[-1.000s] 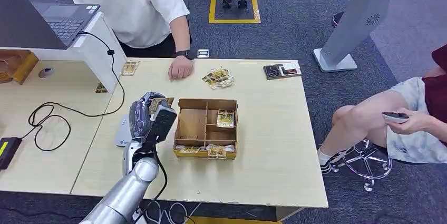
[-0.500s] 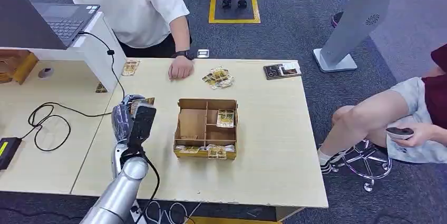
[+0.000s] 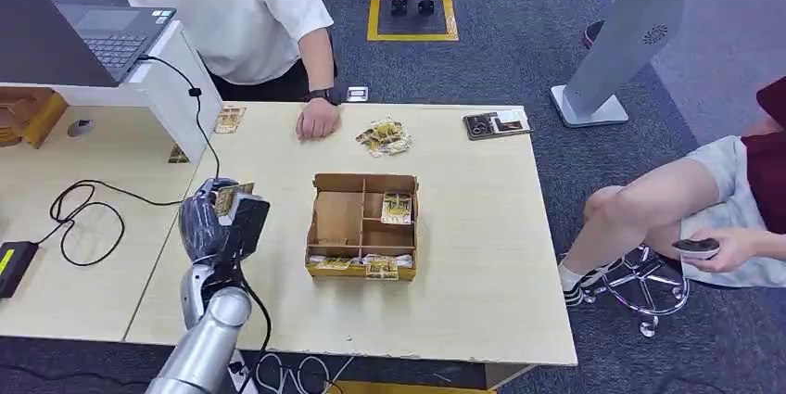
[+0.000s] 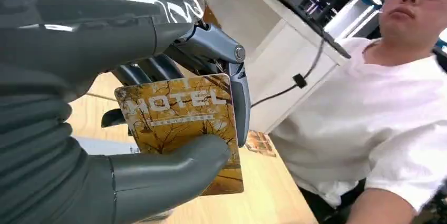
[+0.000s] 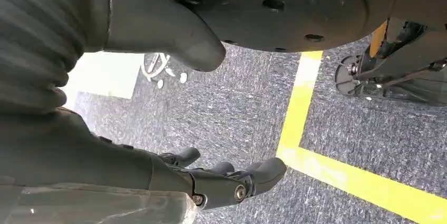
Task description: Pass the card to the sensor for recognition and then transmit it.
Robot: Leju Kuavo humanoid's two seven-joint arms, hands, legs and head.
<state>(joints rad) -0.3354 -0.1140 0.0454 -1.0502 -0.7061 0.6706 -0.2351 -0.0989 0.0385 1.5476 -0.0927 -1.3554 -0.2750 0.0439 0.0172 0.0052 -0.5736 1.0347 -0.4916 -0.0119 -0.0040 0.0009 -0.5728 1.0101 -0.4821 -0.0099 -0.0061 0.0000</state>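
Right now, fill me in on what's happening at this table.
The robot's left hand holds a yellow card marked MOTEL, pinched between thumb and fingers, over the left part of the table, beside the divided cardboard box that holds more cards. The right hand hangs open above the carpet, holding nothing. A person in a white shirt sits across the table with a fist resting on it.

Golden card (image 4: 182,124) with brown branch pattern, grey fingers (image 4: 240,103), yellow-edged brown box (image 3: 362,223)
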